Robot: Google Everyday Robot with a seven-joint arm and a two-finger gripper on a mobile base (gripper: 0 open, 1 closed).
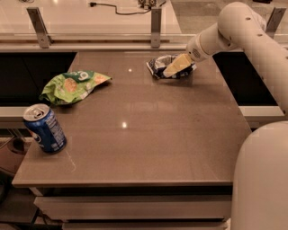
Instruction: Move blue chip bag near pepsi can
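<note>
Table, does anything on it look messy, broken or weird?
Nothing spilled or broken. The pepsi can stands near the front-left corner and looks a bit tilted. The green chip bag and blue chip bag are crumpled; the gripper is at the blue one.

Setting: indoor robot test station, probably a lab or office. Evidence: brown counter (pixel 148 148) with drawer fronts (pixel 135 209) at bottom centre; metal posts (pixel 38 27) and a black cable (pixel 118 11) along the top edge. A white robot arm (pixel 238 27) enters from upper right, its gripper (pixel 174 67) at the blue chip bag (pixel 158 65), upper centre; snack items only, pepsi can (pixel 45 129) at lower left.
</note>
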